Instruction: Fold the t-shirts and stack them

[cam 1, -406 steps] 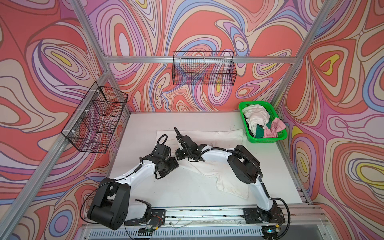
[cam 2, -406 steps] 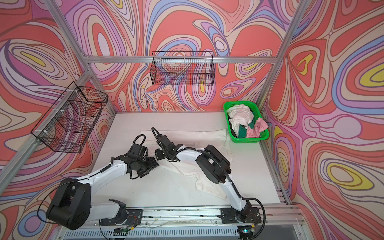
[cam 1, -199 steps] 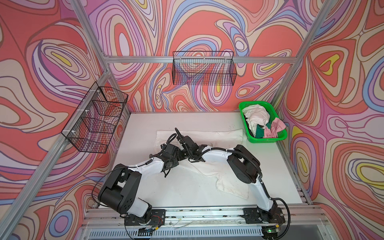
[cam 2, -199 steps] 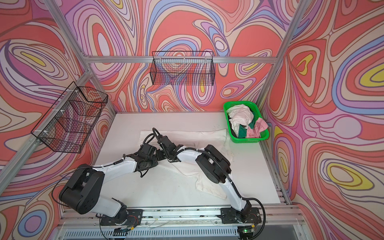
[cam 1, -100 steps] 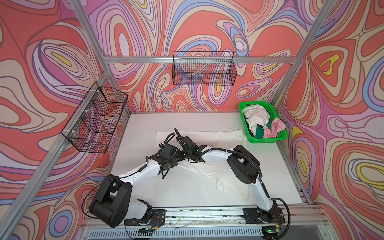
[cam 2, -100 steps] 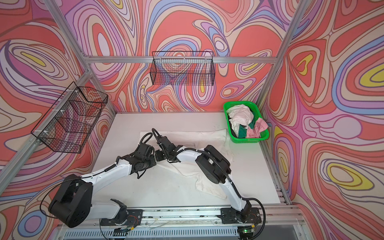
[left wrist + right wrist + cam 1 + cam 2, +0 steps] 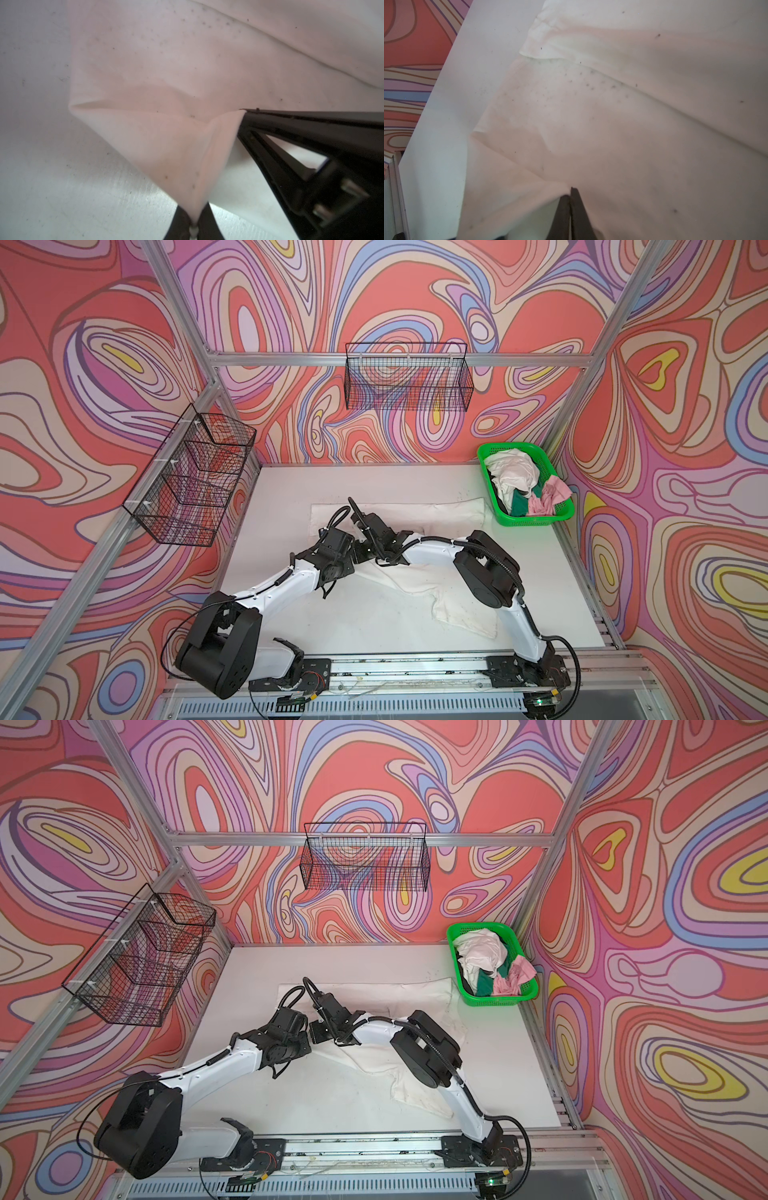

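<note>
At the left of both top views the surface (image 7: 286, 506) lies bare, and the left arm reaches in over it toward the middle of the frame. The left gripper (image 7: 194, 225) is nearly closed, with a fold of the white t-shirt (image 7: 419, 512) nipped between its tips and drawn up into a small tent, seen at the lower edge of the left wrist view. The white t-shirt is spread across the centre of the surface, with one long strip flat toward the back wall and a rumpled flap trailing toward the lower right of the frame. Near that pinch, the right gripper (image 7: 569, 199) is closed tight on a neighbouring bit of the same cloth. I judge the cloth light, limp and thin (it peaks where it is lifted and sags at once beyond). It should hold no shape of its own, it would likely drag and wrinkle over the surface rather than move as a sheet, and a shallow nip could slip out. Better holds would be on the hem or corners, well apart, catching both layers. At the far right, in the back corner, the green basket (image 7: 536, 521) holds the crumpled t-shirts (image 7: 513, 470), white, dark green and pink, equally soft and tangled together.
</note>
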Action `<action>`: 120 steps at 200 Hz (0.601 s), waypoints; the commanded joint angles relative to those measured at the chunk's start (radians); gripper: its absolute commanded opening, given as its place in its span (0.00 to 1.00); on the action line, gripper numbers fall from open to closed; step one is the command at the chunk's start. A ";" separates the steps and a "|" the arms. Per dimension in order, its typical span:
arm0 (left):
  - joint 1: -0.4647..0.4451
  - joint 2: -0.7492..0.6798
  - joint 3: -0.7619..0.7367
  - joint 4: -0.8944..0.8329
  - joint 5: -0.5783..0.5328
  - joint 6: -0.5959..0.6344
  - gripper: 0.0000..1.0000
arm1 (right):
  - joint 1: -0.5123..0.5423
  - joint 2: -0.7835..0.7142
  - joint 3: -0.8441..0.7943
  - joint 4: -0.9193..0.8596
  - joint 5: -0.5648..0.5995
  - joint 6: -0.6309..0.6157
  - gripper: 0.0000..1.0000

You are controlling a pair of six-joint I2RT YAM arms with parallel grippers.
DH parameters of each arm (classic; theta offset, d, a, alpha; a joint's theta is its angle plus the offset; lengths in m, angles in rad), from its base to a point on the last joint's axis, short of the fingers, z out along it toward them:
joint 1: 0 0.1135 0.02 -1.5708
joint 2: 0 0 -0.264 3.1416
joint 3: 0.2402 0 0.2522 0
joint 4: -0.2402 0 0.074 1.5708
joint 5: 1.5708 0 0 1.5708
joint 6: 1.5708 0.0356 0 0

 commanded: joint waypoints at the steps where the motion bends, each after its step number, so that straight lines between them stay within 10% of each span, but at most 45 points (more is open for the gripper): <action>1: -0.005 0.010 0.007 -0.041 0.014 0.012 0.13 | -0.003 -0.021 -0.019 0.011 0.008 0.008 0.00; 68: -0.005 0.021 0.025 -0.080 0.000 0.007 0.00 | -0.003 -0.023 -0.018 0.013 -0.002 0.010 0.03; 120: -0.001 -0.261 0.007 -0.235 -0.101 -0.069 0.00 | -0.003 -0.232 -0.187 0.090 0.102 0.028 0.36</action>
